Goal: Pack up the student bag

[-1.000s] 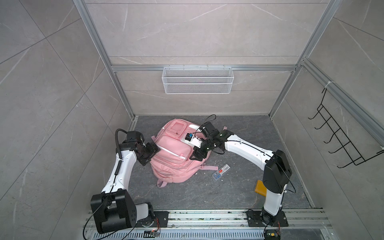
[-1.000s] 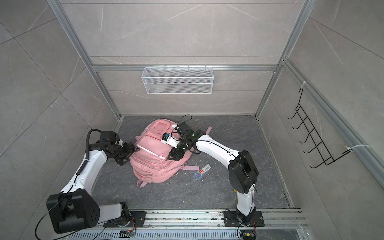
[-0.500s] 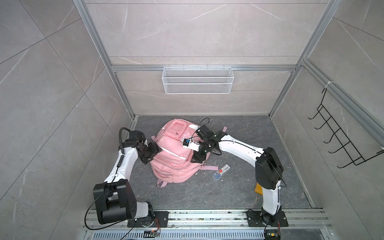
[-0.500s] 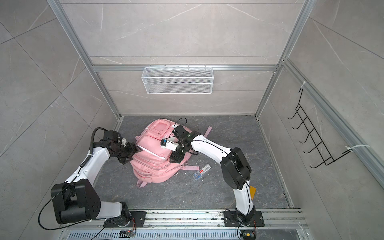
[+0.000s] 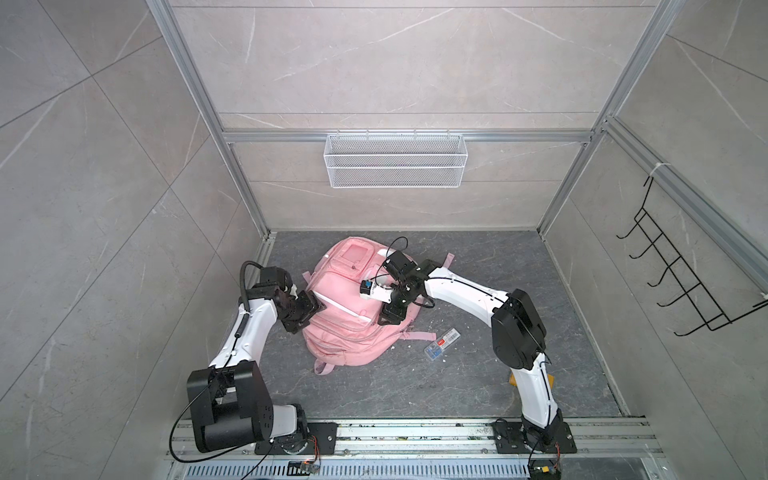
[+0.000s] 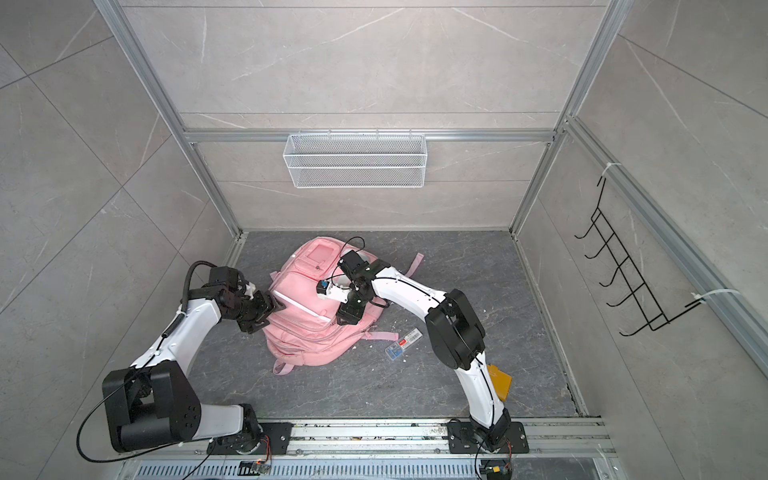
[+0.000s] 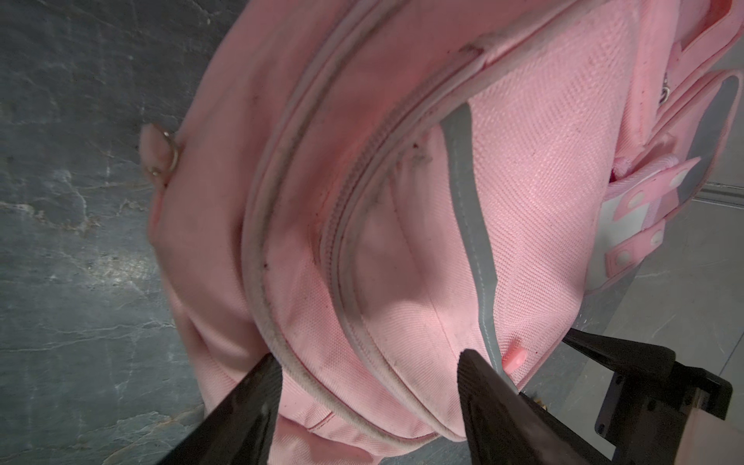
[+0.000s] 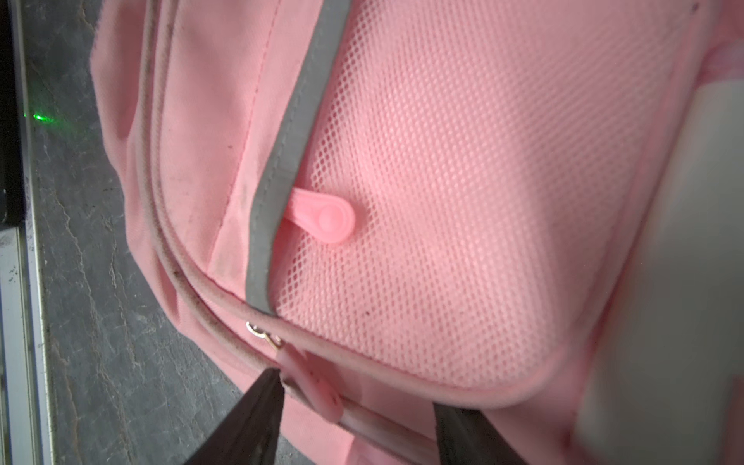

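Pink student bag (image 5: pixel 349 332), lying at the centre of the worktop (image 5: pixel 478 386). Your left gripper (image 7: pixel 370 386) meets its 9 o'clock edge, jaws partly apart astride a zip seam (image 7: pixel 334 225). Your right gripper (image 8: pixel 358 418), at the bag's 3 o'clock edge, also stands partly apart, one finger (image 8: pixel 257 406) touching a zip pull (image 8: pixel 314 386).

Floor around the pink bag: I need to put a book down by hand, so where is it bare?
Bare floor lies between the student bag and the front rail, and in the back right corner. Crowded: the bag's sides, where the left gripper and right gripper sit, and beside the small clear case.
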You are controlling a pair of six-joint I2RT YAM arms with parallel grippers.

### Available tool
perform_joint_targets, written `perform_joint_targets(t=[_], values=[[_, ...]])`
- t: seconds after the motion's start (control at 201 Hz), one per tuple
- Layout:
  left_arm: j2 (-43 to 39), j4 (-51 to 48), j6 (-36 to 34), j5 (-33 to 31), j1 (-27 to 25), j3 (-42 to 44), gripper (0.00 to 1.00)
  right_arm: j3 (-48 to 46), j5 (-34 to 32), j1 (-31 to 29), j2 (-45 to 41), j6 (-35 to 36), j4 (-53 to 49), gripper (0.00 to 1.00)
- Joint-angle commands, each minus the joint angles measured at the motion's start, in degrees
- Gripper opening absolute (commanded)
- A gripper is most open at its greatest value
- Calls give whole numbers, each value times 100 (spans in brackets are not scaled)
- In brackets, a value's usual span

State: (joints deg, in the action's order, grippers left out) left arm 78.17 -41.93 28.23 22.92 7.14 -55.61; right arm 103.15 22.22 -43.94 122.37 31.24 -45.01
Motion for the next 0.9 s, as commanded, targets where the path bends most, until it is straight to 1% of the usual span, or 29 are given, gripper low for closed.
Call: perform_joint_targets(t=[0.0,0.159,0.284,0.463,0.587,0.717,0.797,0.821,0.891], values=[[-135,21,-24,147,13,105,68,-4,99,-80,57,84,-203,53],[-160,22,-28,97,8,193,67,-78,140,-115,92,174,-248,47],[-161,-91,-95,68,11,299,66,-243,192,-164,30,371,-234,47],[-288,-99,1,147,11,398,65,-349,196,-251,19,409,-197,44],[-286,-121,-3,179,15,449,65,-262,29,-328,101,409,-203,31],[-311,-123,-13,179,15,535,64,-265,-432,-374,131,370,-101,12],[-343,-113,-18,191,8,615,63,-377,-684,-338,12,181,155,2],[-353,-114,-12,195,11,645,62,-419,-685,-305,-43,109,246,0],[-405,-113,-18,207,11,735,62,-533,-671,-152,-223,-113,527,0]])
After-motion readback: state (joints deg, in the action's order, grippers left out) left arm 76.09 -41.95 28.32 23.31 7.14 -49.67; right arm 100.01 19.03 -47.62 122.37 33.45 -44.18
